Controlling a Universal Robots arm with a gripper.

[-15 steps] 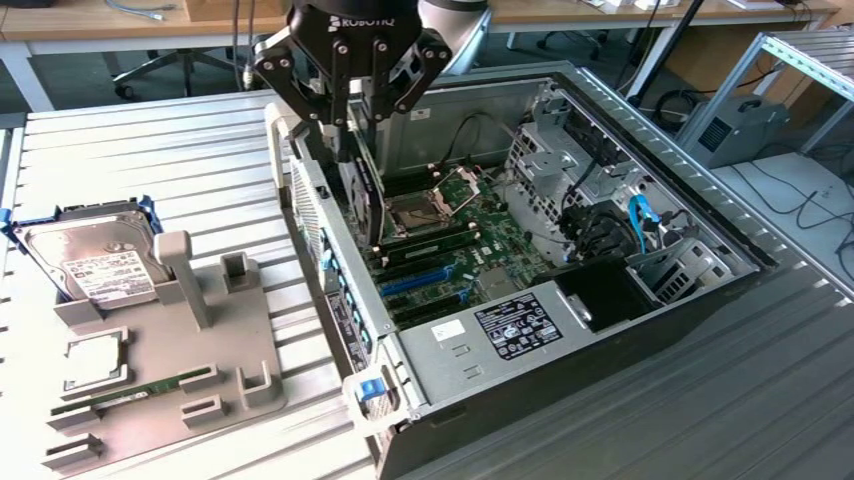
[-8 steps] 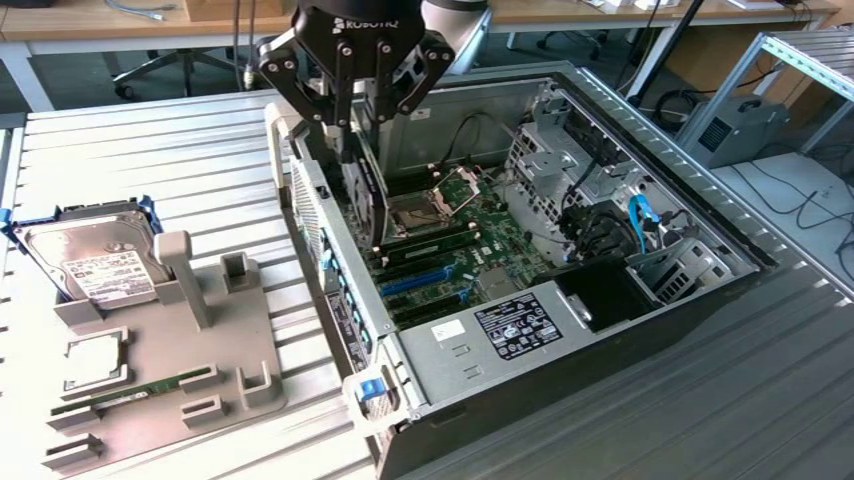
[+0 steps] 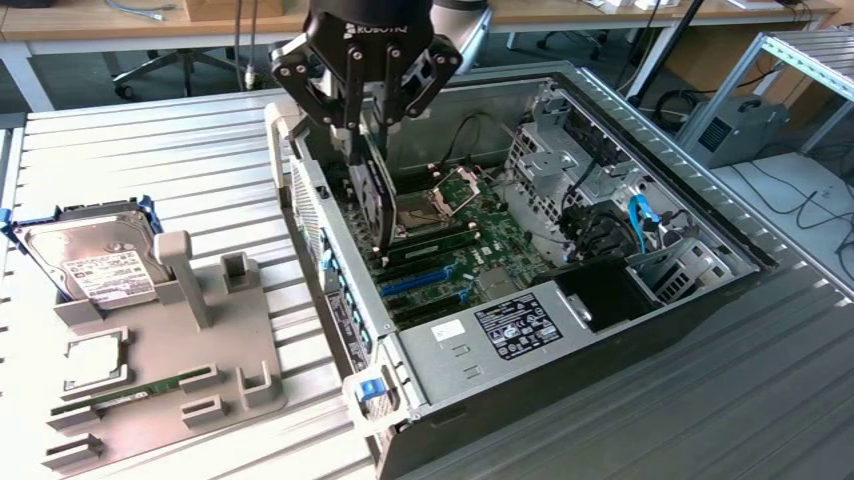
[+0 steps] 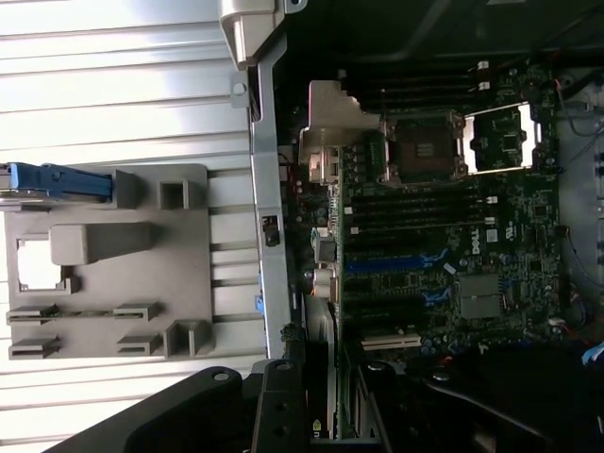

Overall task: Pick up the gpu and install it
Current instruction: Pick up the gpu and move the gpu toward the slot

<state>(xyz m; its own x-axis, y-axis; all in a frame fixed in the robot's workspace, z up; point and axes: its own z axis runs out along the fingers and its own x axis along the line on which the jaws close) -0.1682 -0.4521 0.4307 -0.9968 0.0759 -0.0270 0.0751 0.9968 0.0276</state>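
Observation:
My gripper (image 3: 363,130) hangs over the open computer case (image 3: 694,300), close to its wall on the exterior view's left. It is shut on the gpu (image 3: 375,195), a slim dark card held on edge. The card points down toward the green motherboard (image 3: 461,235), and its lower end is just above the blue expansion slots (image 3: 416,282). In the wrist view the gpu (image 4: 319,382) runs edge-on out from between the black fingers (image 4: 278,411). The blue slots (image 4: 382,266) on the motherboard (image 4: 444,236) lie beyond it.
A grey fixture (image 3: 187,350) stands on the ribbed table at the exterior view's left. It holds a silver hard drive (image 3: 87,258) and a green memory stick (image 3: 134,390). Inside the case are the open CPU socket (image 3: 447,195), the power supply (image 3: 514,325) and drive cages (image 3: 574,150).

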